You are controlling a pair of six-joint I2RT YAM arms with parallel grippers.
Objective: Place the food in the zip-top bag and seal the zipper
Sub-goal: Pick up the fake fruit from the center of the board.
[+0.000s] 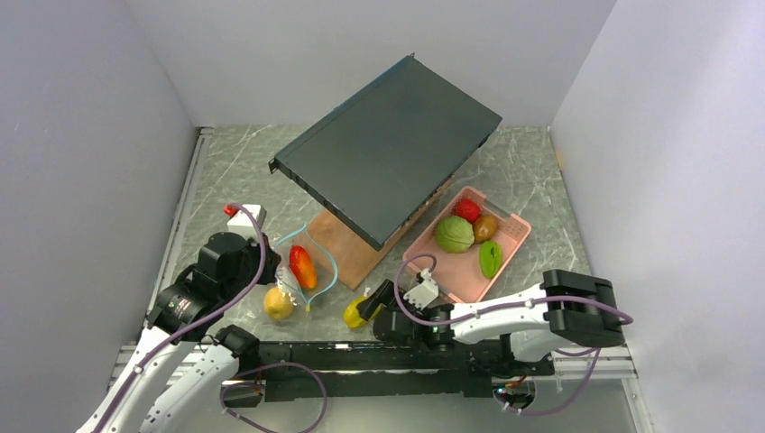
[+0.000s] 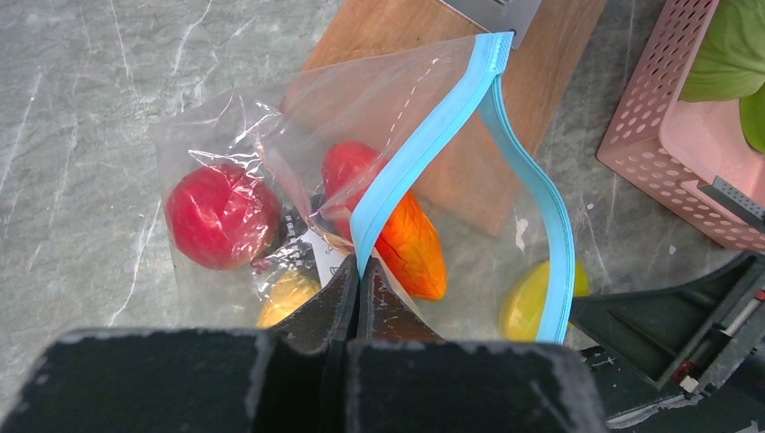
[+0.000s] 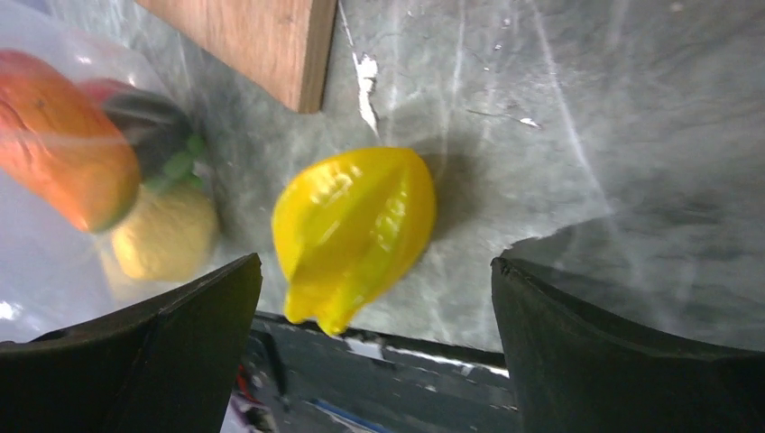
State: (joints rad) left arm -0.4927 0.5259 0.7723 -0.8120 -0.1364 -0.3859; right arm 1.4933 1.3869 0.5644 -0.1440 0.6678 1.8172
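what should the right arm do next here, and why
Probably lower the right gripper and close it on the yellow fruit. Its jaws are open, and the fruit lies on the table between them, outside the zip-top bag. The left gripper is shut on the zipper, holding the mouth open, so the bag looks ready to receive it.

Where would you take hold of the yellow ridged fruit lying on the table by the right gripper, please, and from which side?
Grip the yellow fruit across its broad ridged middle, coming from straight above. It lies on its side on the table and tapers toward both ends, so a hold there would likely slip. The open right gripper stands with one finger on either side of it.
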